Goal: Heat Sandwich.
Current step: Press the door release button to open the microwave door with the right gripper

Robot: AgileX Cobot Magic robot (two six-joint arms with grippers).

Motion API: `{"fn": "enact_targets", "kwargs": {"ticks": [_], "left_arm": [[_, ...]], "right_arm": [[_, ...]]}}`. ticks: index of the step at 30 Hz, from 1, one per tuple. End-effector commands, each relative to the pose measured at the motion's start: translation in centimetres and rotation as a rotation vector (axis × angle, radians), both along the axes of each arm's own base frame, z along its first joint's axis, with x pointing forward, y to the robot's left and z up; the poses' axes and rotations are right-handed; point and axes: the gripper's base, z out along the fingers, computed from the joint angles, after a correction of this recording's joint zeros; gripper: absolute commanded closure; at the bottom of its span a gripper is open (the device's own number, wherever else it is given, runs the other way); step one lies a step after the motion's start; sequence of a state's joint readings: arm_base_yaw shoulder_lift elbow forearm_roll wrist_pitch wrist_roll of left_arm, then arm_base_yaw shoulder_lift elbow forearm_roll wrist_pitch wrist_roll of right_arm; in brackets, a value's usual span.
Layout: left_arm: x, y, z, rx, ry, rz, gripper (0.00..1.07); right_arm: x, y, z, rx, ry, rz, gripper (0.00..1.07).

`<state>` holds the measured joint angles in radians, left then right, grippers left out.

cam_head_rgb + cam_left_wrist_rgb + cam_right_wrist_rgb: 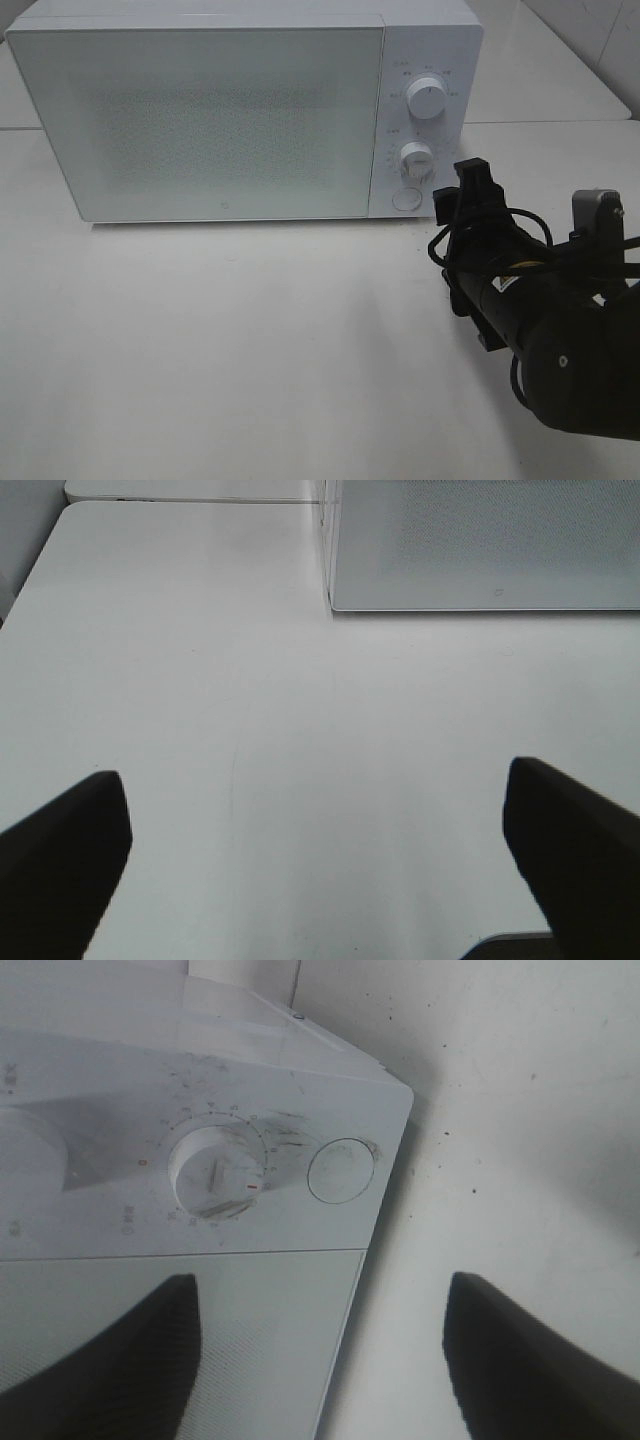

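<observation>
Reaching in from the lower right of the frame, the right arm (560,340) is aiming its right gripper (322,1290) at the round button (405,198) on the microwave (240,110), jaws apart and holding nothing. The left gripper (312,775) is hanging wide apart, empty too. The door (150,150) is sitting shut. The sandwich is not showing anywhere; maybe it is inside, I cannot tell. Heating is probably not yet going. The white table (250,350) is shining, with pale tiles (610,40) in the upper right.

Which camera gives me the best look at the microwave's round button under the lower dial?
Right wrist: the round button sits close and unobstructed beside the lower dial. Exterior high shows it small, at the microwave's lower corner. Left wrist shows only the door, no button.
</observation>
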<state>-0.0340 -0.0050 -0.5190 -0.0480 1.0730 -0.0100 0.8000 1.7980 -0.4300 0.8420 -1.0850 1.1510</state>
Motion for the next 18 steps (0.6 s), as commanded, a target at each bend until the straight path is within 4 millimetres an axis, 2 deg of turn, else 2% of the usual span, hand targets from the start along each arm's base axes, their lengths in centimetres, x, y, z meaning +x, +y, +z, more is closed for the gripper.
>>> {"fn": "enact_targets", "kwargs": {"ticks": [1, 2, 4, 5, 6, 7, 9, 18], "left_arm": [[-0.22, -0.03, -0.04, -0.013, -0.016, 0.001, 0.1], [-0.22, -0.03, -0.04, -0.013, -0.016, 0.001, 0.1], [-0.22, -0.03, -0.04, -0.013, -0.016, 0.001, 0.1], [-0.22, -0.03, -0.04, -0.013, -0.016, 0.001, 0.1], [-0.22, -0.03, -0.04, -0.013, -0.016, 0.001, 0.1], [-0.22, -0.03, -0.04, -0.013, -0.016, 0.001, 0.1], [-0.22, -0.03, -0.04, -0.013, -0.016, 0.001, 0.1], [-0.22, -0.03, -0.04, -0.013, -0.016, 0.001, 0.1]], "right_arm": [[0.02, 0.26, 0.16, 0.103, 0.004, -0.029, 0.52], [0.02, 0.26, 0.16, 0.124, 0.006, -0.037, 0.56], [0.02, 0.26, 0.16, 0.171, 0.009, -0.056, 0.74], [0.02, 0.26, 0.16, 0.171, 0.009, -0.056, 0.74], [0.02, 0.26, 0.16, 0.176, 0.009, -0.058, 0.82], [0.0, 0.28, 0.11, 0.178, 0.017, -0.058, 0.96], [-0.03, 0.29, 0.05, 0.178, 0.024, -0.057, 1.07], [-0.07, 0.27, -0.15, 0.192, 0.048, -0.063, 1.07]]}}
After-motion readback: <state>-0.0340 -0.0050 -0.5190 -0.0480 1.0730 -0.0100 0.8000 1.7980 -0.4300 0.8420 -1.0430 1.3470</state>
